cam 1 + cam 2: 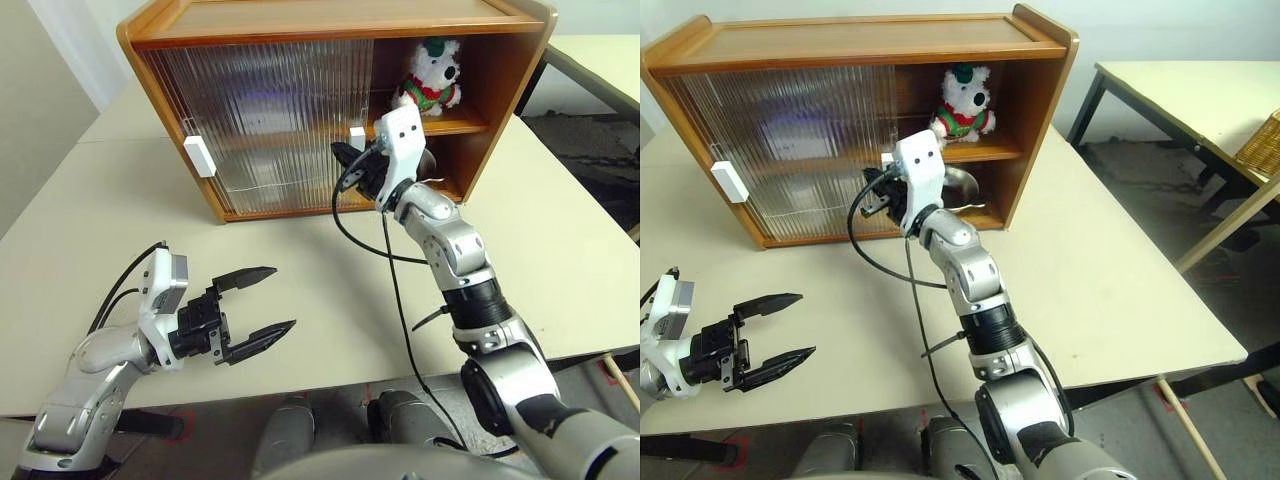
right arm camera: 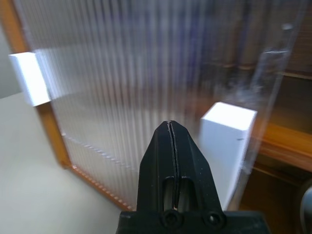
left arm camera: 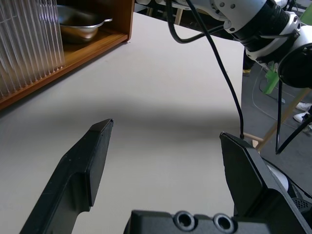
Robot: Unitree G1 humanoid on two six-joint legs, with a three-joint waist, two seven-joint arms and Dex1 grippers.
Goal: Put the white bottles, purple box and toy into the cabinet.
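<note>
Black and pressed flat together, the fingers of your right gripper (image 2: 171, 127) sit clenched on nothing, their tips just beside the white handle (image 2: 225, 146) on the edge of the ribbed sliding door (image 2: 146, 73); whether they touch it you cannot tell. In the left eye view that gripper sits at the centre top of the frame, in front of the cabinet (image 1: 330, 25), where the door meets the uncovered part. Your left gripper (image 1: 262, 303) is at the lower left of that view, its fingers (image 3: 83, 170) spread wide and released, hovering above the bare pale table (image 1: 330, 300) and well apart from the cabinet. Beyond the right gripper, the toy (image 1: 432, 78) sits upright on the upper shelf at the right end of the cabinet, in the upper middle of the frame. Beneath it, on the lower shelf, a silver metal bowl (image 3: 80, 24) rests just past the door's edge. A second white handle (image 1: 199, 156) is fixed at the left end of the doors. Behind the ribbed panels you can make out only blurred shapes, so the bottles and the purple box cannot be placed.
</note>
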